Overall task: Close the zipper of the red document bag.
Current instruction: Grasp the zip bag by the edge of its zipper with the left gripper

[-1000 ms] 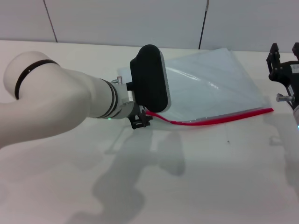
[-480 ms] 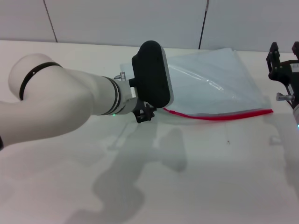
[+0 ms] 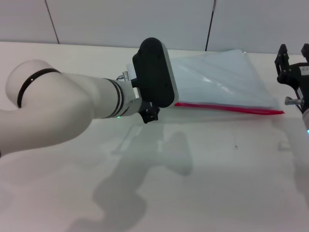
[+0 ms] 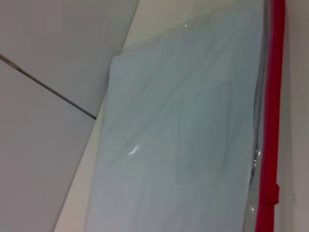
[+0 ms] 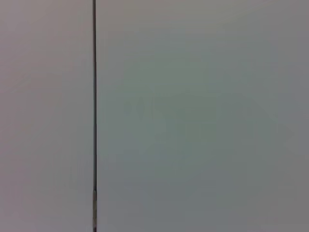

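The red document bag (image 3: 222,77) lies at the far right of the white table (image 3: 217,183), a pale translucent pouch. Its zipper (image 3: 231,108) is a straight bright-red strip along the near long edge. My left gripper (image 3: 149,115) sits at the zipper's left end, closing on it and largely hidden behind my black wrist housing (image 3: 154,72). The left wrist view shows the bag (image 4: 183,135) close up, with the zipper (image 4: 270,121) running along one side. My right gripper (image 3: 293,50) is parked at the right edge, fingers open and pointing forward, beyond the bag's right corner.
A grey panelled wall (image 3: 145,19) with dark seams stands behind the table. The right wrist view shows only that wall and one seam (image 5: 94,116). My left arm (image 3: 58,116) spans the table's left half and casts a shadow on the near surface.
My left gripper moved up and to the right with the zipper's left end. The red strip, curved before, now lies straight, and the bag's near edge sits farther from me.
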`<state>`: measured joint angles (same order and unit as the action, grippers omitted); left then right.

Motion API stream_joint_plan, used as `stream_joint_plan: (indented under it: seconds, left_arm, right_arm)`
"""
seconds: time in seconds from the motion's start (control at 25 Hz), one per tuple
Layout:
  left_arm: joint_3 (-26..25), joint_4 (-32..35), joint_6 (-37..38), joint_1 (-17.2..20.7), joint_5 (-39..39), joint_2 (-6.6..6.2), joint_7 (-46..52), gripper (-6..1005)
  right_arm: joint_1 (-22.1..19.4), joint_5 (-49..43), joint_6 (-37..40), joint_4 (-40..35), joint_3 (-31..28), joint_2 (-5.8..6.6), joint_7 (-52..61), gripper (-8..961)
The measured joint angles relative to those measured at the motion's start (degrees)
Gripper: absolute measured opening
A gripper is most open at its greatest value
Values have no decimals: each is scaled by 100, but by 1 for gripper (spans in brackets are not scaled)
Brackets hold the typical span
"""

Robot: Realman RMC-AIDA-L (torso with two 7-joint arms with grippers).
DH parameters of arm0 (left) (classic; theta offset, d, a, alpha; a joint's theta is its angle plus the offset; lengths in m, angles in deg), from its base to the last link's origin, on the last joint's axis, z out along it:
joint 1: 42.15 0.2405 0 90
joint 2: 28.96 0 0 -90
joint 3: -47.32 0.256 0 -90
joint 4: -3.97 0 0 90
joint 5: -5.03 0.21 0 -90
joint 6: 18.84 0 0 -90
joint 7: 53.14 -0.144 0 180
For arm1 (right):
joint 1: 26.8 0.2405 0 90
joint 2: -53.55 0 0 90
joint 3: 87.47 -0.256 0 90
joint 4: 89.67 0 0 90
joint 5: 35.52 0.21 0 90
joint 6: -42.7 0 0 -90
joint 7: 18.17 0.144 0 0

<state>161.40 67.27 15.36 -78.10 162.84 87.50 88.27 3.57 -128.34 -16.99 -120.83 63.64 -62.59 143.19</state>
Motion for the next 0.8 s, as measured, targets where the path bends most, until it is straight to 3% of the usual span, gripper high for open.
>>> stream_joint_plan:
  seconds: [0.32, 0.44, 0.64, 0.8]
  left_arm:
    - [-48, 224, -35, 190, 21, -10, 104, 105]
    - [-80, 504, -28, 357, 133, -25, 107, 83]
    - [-114, 1049, -19, 663, 312, -26, 107, 57]
    - [-150, 1368, -25, 847, 366, -30, 103, 56]
  right_arm:
    - [-92, 0, -46, -593, -51, 35, 5, 526]
    - [-194, -2, 12, -1085, -141, 177, 7, 526]
    - [-339, -29, 545, -2156, -152, 811, 9, 526]
    - [-322, -62, 1286, -2932, -157, 1457, 9, 525]
